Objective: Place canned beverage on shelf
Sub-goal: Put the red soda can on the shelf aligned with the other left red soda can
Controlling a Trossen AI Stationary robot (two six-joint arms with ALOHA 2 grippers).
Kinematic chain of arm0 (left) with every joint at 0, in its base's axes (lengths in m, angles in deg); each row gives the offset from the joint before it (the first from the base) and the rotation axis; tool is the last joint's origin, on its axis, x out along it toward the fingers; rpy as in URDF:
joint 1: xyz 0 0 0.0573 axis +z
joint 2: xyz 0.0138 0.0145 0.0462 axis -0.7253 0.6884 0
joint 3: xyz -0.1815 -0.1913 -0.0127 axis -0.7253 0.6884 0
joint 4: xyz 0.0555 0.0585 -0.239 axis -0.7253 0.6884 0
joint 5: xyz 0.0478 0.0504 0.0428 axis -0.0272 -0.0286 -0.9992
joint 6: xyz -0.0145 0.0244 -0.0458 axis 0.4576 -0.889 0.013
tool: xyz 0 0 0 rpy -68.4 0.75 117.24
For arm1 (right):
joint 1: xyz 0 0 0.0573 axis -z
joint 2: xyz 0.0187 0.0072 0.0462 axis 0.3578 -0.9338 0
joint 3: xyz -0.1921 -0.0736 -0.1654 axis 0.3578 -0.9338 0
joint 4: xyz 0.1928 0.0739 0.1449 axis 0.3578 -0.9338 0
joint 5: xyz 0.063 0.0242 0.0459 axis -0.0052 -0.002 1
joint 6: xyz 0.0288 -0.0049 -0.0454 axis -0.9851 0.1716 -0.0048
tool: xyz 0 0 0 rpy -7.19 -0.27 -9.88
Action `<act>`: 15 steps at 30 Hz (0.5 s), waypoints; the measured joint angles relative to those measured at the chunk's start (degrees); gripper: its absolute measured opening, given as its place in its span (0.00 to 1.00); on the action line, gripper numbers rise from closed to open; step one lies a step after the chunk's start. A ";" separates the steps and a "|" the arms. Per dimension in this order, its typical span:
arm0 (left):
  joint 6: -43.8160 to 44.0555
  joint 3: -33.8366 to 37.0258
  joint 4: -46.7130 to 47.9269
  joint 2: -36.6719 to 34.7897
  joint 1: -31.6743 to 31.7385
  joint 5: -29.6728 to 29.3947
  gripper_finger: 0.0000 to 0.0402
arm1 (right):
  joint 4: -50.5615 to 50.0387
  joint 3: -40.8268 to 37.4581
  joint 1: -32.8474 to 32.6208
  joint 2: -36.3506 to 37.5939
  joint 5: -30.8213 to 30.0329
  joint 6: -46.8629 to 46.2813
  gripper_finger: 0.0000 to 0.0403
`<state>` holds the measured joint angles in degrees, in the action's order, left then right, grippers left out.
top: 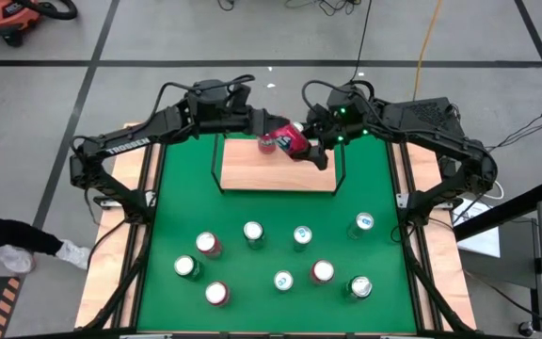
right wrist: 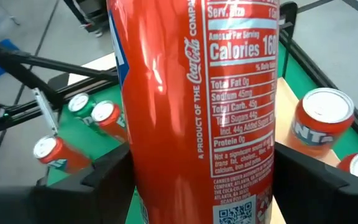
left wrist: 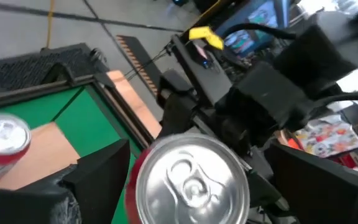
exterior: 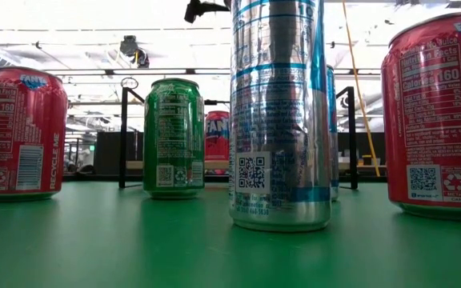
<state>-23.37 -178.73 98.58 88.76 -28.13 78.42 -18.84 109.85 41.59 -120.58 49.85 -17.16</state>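
Held item: red aluminium beverage can (top: pixel 287 141), lying tilted in the air over the back edge of the shelf, upper centre of the high view.
Right end effector (top: pixel 301 144): grasping the red can across its body, fingers either side of the label in the right wrist view.
Left end effector (top: pixel 263 137): released, fingers spread around the can's top end without pressing; judged a handover or a steadying pose.
Shelf (top: pixel 252 174): small light-wood board with thin black rails, upper centre; two red cans stand on it.
Surface: green mat (top: pixel 158 235) on the counter; nine upright cans in the lower half.
Room: grey floor with cables; a person's shoe at left edge.
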 joint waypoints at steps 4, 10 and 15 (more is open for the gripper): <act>-2.87 0.00 0.44 0.04 0.04 2.40 0.90 | 0.59 0.00 0.00 0.00 1.32 -0.10 0.73; -9.91 0.00 0.47 0.01 0.04 6.09 0.85 | 1.69 0.00 0.86 0.00 7.32 -2.95 0.73; -14.66 0.07 -0.97 -0.35 0.11 9.30 0.85 | 2.21 0.00 1.56 0.09 10.14 -3.23 0.73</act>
<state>-38.03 -178.65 97.61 88.41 -28.02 87.72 -16.63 109.85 43.15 -120.49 59.99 -20.39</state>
